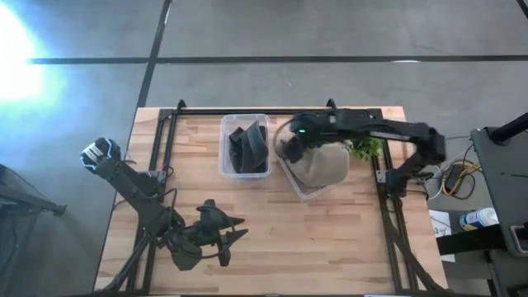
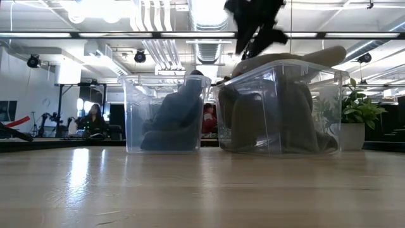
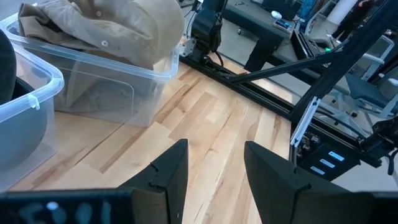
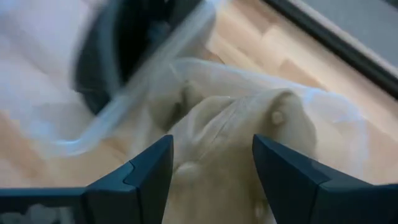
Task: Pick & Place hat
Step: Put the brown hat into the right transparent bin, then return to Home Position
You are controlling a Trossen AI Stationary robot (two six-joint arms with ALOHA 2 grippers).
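A tan hat (image 1: 323,163) lies bunched in the right clear bin (image 1: 307,191), its top rising above the rim; it also shows as the tan hat (image 2: 288,107), tan hat (image 3: 106,25) and tan hat (image 4: 236,143). My right gripper (image 1: 290,147) hovers open over the bin's left part, its fingers (image 4: 143,171) straddling the cloth without touching. In the low view the right gripper (image 2: 256,28) hangs above the bin. A dark hat (image 1: 247,148) fills the left clear bin (image 1: 224,169). My left gripper (image 1: 231,231) waits open near the table's near edge.
A potted green plant (image 1: 365,148) stands just right of the tan hat's bin, also seen as the plant (image 2: 354,117). Black frame rails (image 1: 386,206) run along the table's sides. Bare wood (image 1: 330,239) spreads between the bins and the near edge.
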